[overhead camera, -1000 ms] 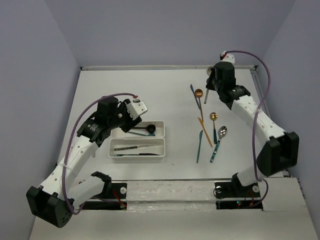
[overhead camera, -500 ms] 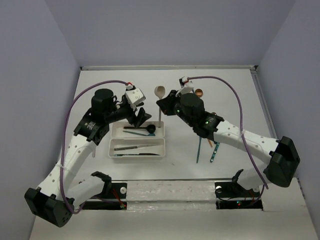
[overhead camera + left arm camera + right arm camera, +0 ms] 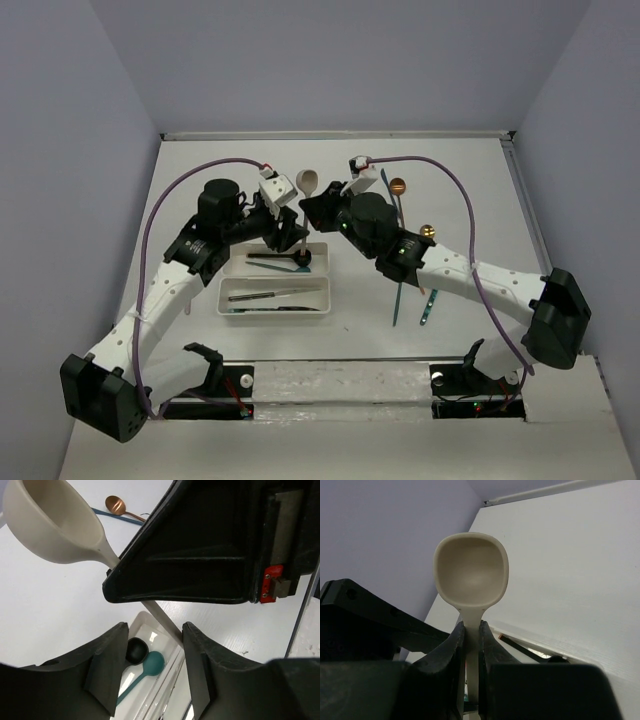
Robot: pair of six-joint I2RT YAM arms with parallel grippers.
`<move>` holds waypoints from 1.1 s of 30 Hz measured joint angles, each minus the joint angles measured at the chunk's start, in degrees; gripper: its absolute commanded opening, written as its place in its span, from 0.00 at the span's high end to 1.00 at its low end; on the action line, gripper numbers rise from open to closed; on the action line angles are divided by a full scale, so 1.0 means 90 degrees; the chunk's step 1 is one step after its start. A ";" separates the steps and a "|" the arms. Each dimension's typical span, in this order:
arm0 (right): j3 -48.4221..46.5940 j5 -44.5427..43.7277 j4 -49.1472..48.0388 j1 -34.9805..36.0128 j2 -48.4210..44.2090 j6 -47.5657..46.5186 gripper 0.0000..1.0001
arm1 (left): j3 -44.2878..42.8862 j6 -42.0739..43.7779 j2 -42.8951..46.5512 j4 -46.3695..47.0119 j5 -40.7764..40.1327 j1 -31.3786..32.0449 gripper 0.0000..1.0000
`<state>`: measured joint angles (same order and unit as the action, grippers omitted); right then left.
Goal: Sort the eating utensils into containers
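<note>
While both claws are crowding together above the far tray (image 3: 322,262), I am seeing bare tabletop (image 3: 220,148) running behind them to the back wall. The near tray (image 3: 320,288) is lying just beside the far one, both well off every edge. My right claw (image 3: 313,208) is pinching the cream spoon (image 3: 309,183) by its handle, the bowl standing clear beyond the fingertips. My left claw (image 3: 287,232) is hanging just beside it, jaws wide and gripping nothing. Loose utensils are lying on the right half, among them a copper spoon (image 3: 397,186) and a gold spoon (image 3: 427,232). The left wrist camera is giving me a teal spoon (image 3: 152,663) touching the black spoon (image 3: 135,650) in the far tray; overhead I can also make the teal one out. The right wrist camera is showing the fingers (image 3: 454,650) pressing both sides of the handle.
</note>
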<state>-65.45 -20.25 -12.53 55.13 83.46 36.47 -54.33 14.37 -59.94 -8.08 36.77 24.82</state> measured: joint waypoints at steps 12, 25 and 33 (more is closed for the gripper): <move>-0.0012 0.0078 -0.0202 0.0002 0.0209 0.0172 1.00 | 0.0000 -0.0104 -0.0080 0.0372 -0.0253 0.0034 0.68; -0.0015 0.0022 -0.0238 -0.0007 0.0236 0.0228 1.00 | 0.0000 -0.0250 -0.0304 0.0546 -0.0466 -0.0019 1.00; -0.0007 0.0092 -0.0342 -0.0012 0.0359 0.0262 0.53 | 0.0027 0.0104 -0.0238 0.0376 -0.0697 -0.0017 1.00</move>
<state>-65.52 -19.42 -15.62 55.02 86.70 38.83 -54.08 15.31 -62.08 -4.69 30.50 24.67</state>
